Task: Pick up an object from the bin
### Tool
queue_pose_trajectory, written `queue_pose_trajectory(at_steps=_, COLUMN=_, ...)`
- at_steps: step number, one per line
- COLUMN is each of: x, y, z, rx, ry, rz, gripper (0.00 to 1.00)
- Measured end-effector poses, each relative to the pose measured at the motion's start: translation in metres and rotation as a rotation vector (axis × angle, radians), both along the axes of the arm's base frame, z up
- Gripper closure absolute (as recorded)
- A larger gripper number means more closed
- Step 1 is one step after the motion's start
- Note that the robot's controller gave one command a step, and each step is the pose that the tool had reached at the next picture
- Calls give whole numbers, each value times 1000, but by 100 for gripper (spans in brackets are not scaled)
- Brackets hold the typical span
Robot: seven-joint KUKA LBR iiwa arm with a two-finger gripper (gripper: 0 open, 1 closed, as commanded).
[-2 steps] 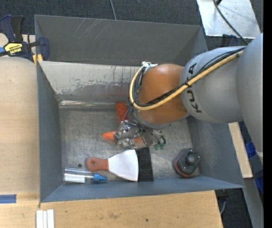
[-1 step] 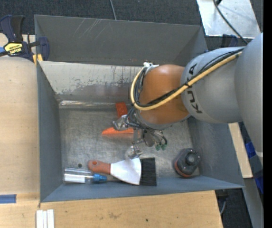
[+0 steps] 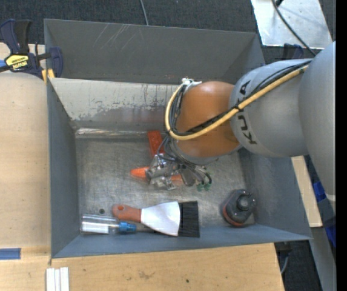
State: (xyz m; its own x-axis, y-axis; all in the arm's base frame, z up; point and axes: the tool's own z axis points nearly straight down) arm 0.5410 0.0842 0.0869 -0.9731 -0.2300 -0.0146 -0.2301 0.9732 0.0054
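The fingers (image 3: 163,176) sit low over the bin (image 3: 100,162) floor beside a small orange piece (image 3: 140,173) jutting just left of them, likely the pick's target, though whether they are clenched I cannot tell.

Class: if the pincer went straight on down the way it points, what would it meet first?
Probably the small orange thing at mid-floor, close beneath the pincer. Depth is unclear, so it might instead touch the bin floor beside it.
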Motion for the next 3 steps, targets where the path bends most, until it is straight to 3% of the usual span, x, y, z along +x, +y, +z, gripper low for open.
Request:
queue_pose_trajectory(at_steps=1, x=-2, y=-4, z=-3, rx=-7, ry=6, rz=-3, gripper=0)
queue_pose_trajectory(at_steps=2, x=0, y=0, z=0, rx=0, ry=-1, rz=-1, gripper=100)
queue_pose_trajectory(at_steps=3, x=-2, y=-4, z=-3, rx=-7, ry=7, rz=-2, gripper=0)
